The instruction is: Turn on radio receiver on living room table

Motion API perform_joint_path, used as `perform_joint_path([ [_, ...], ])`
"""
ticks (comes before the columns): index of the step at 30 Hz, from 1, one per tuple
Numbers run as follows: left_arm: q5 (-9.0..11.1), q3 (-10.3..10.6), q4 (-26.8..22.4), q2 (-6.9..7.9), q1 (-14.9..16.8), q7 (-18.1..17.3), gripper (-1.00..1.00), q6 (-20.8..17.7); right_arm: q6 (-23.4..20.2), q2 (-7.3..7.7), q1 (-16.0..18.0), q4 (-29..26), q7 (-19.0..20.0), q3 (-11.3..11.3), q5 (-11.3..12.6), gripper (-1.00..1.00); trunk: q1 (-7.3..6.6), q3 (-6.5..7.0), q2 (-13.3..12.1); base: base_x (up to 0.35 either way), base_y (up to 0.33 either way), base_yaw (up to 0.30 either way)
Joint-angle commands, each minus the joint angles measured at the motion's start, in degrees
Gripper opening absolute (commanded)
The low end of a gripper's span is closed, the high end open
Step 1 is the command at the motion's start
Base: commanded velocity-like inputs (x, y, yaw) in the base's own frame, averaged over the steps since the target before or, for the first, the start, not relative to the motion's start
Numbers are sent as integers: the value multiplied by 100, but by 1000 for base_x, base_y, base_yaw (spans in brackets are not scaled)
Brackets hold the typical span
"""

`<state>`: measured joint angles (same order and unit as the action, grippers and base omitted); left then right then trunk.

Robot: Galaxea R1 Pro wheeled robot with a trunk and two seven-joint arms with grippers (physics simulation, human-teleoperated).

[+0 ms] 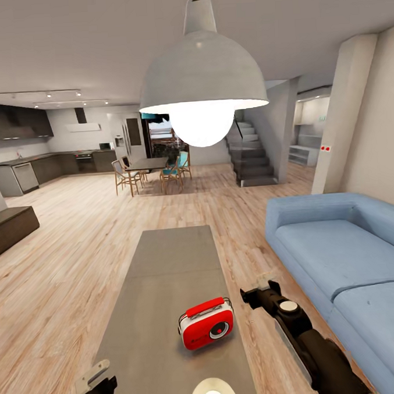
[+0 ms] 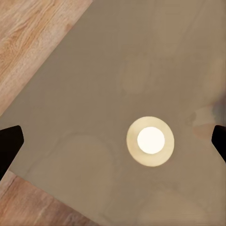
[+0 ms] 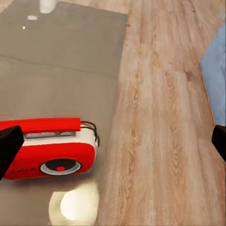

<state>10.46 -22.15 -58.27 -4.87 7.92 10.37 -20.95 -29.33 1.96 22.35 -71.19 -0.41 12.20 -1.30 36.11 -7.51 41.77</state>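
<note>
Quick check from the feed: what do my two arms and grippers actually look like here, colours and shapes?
The right arm is black with a long pale grey panel along its side and a round white cap on the wrist. The right gripper is black with two short, stubby fingers. The left gripper is black too, with a flat light grey bracket with small holes as part of its mount. In both wrist views the fingertips show as plain black blunt wedges.

The table [image 1: 168, 292] is a long, low, glossy grey surface on wood plank floor [image 1: 62, 275]. 1 radio receiver [image 1: 207, 323] stands near its right edge.
</note>
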Motion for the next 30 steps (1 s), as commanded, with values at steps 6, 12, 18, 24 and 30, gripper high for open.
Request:
perform_joint_path([
  [6, 0, 0, 0, -1, 0, 0, 100, 9, 121, -27, 565, 37, 7, -472, 22, 100, 0, 0, 0, 0, 0, 0],
  [12, 0, 0, 2, -18, -1, 5, 100, 197, -304, -220, 1120, 178, 49, -506, 17, 100, 0, 0, 0, 0, 0, 0],
  [18, 0, 0, 64, -35, -1, 8, 100, 306, -933, -556, 1898, 1746, 24, -147, -127, 100, 0, 0, 0, 0, 0, 0],
  [24, 0, 0, 81, -39, 0, 4, 100, 326, -1256, -924, 2373, 3076, 21, 181, -532, 100, 0, 0, 0, 0, 0, 0],
  [30, 0, 0, 89, -40, -1, 9, 100, 341, -1228, -1021, 2489, 3091, 42, -137, -989, 100, 0, 0, 0, 0, 0, 0],
])
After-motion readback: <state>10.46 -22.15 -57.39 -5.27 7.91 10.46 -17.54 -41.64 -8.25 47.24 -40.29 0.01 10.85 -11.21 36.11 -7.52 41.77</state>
